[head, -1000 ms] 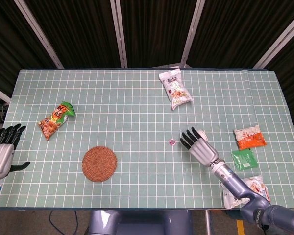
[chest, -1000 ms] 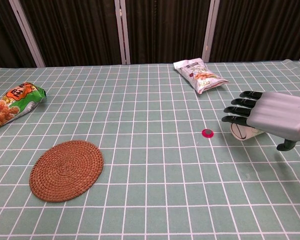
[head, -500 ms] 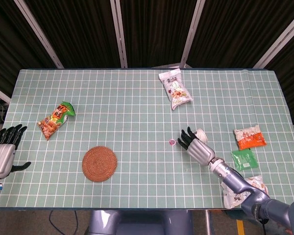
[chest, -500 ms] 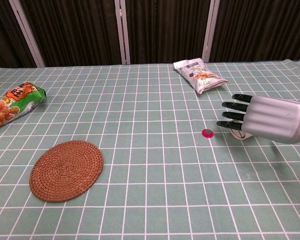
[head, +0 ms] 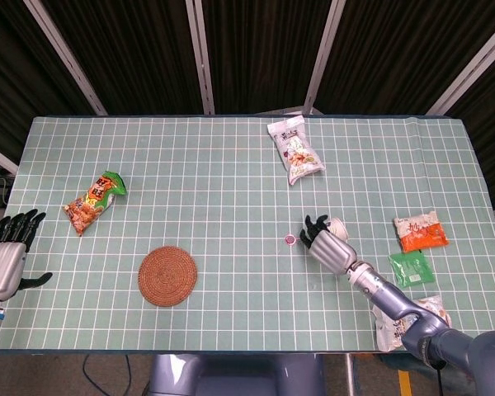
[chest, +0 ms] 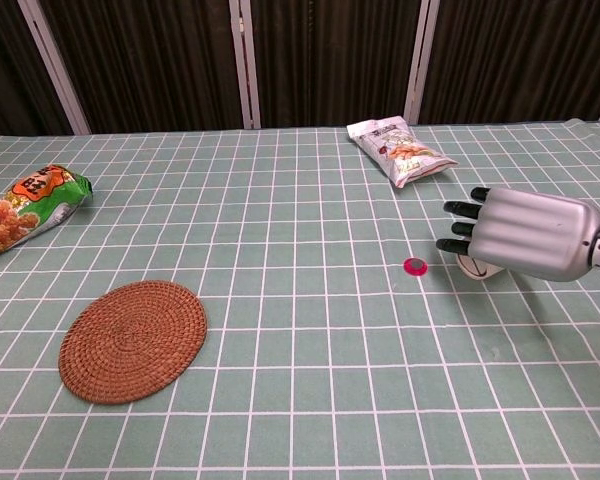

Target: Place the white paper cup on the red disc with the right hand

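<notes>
Your right hand sits over the white paper cup with its dark fingers spread and pointing toward the table's middle; nothing is in its grasp, and the pictures do not show whether it touches the cup. The cup lies on its side under the palm, its open rim facing you in the chest view; from the head view only a small part of it shows beyond the hand.

The small red disc lies flat on the green checked tablecloth, just beside the fingertips on their left and apart from the cup. Open cloth runs from the disc to the round woven rattan mat at the near left.

Behind the hand, well apart, lies a white snack bag. To the hand's right, near the table edge, lie an orange packet, a green sachet and a white packet at the near edge under your forearm.

Your left hand hangs off the table's left edge, fingers apart, holding nothing. A green and orange snack bag lies near that edge.
</notes>
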Controlling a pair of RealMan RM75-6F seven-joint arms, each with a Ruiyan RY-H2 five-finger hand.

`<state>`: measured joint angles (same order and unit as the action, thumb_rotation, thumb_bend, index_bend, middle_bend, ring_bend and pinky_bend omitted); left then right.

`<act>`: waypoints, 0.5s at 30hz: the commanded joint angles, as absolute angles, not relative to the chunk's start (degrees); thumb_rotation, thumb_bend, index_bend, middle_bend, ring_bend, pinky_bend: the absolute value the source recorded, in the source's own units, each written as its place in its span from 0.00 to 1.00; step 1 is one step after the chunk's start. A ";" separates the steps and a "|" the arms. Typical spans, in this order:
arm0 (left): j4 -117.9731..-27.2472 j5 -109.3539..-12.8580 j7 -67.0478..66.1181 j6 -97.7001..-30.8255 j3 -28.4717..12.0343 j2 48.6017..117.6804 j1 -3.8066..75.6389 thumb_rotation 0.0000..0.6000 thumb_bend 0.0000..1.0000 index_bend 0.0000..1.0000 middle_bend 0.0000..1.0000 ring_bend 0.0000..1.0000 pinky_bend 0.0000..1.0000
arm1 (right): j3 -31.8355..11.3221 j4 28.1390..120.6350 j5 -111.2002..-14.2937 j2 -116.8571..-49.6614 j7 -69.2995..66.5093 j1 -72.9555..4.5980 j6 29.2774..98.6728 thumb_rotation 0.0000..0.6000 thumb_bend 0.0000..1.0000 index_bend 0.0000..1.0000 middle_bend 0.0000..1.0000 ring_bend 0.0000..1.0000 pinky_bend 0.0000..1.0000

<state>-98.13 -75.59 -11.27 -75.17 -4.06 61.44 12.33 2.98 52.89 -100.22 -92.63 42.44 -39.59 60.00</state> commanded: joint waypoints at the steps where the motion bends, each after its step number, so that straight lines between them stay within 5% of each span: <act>1: -98.14 -75.54 -11.26 -75.13 -4.05 61.45 12.35 1.00 0.00 0.00 0.00 0.00 0.00 | 3.11 52.40 -100.56 -92.90 40.99 -39.61 60.88 1.00 0.18 0.21 0.34 0.15 0.36; 8: -98.25 -75.62 -11.25 -75.18 -3.99 61.40 12.32 1.00 0.00 0.00 0.00 0.00 0.00 | 1.72 53.48 -98.85 -92.75 34.43 -39.00 63.00 1.00 0.18 0.23 0.35 0.17 0.39; 15: -98.48 -75.59 -10.53 -74.71 -3.93 61.10 12.42 1.00 0.00 0.00 0.00 0.00 0.00 | -4.88 61.47 -90.95 -91.13 20.11 -38.21 64.54 1.00 0.18 0.23 0.37 0.18 0.42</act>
<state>-98.45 -75.60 -10.59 -74.76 -3.94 61.13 12.40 -1.58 57.37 -94.89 -92.11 25.58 -38.65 63.94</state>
